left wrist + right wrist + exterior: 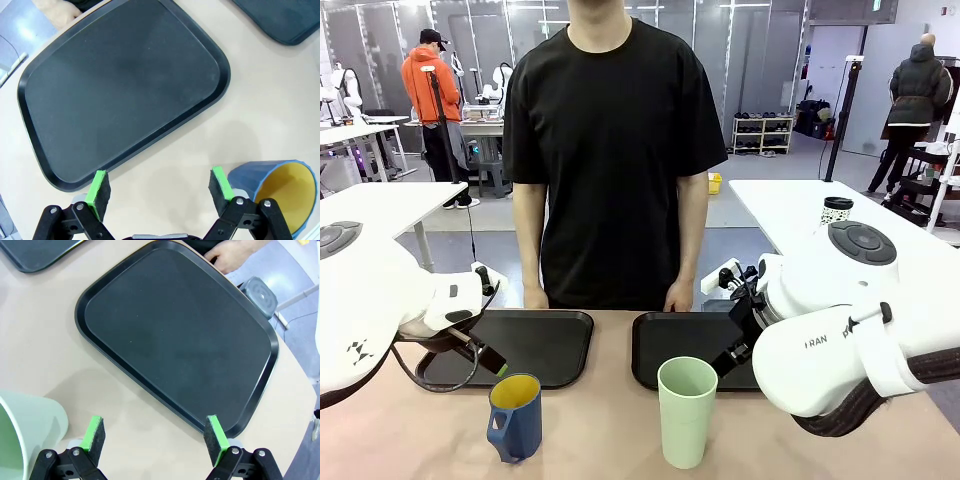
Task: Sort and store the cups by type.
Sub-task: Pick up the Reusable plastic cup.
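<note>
The dark blue mug [515, 417] with a yellow inside and a handle stands upright at the front left of the table. The tall pale mint-green tumbler [686, 410] stands upright to its right. My left gripper [492, 362] hovers just behind the mug, over the near edge of the left black tray [545, 350]. In the left wrist view, that gripper [160, 190] is open and holds nothing, with the mug [272, 192] beside one finger. My right gripper [155, 436] is open too, above the table by the right tray [175, 335]. The tumbler [25, 435] sits beside it.
Two black trays lie side by side, the right tray [670, 350] behind the tumbler. A person in a black shirt stands at the far edge with both hands [678, 297] resting near the trays. A white patterned cup [836, 210] sits on another table behind.
</note>
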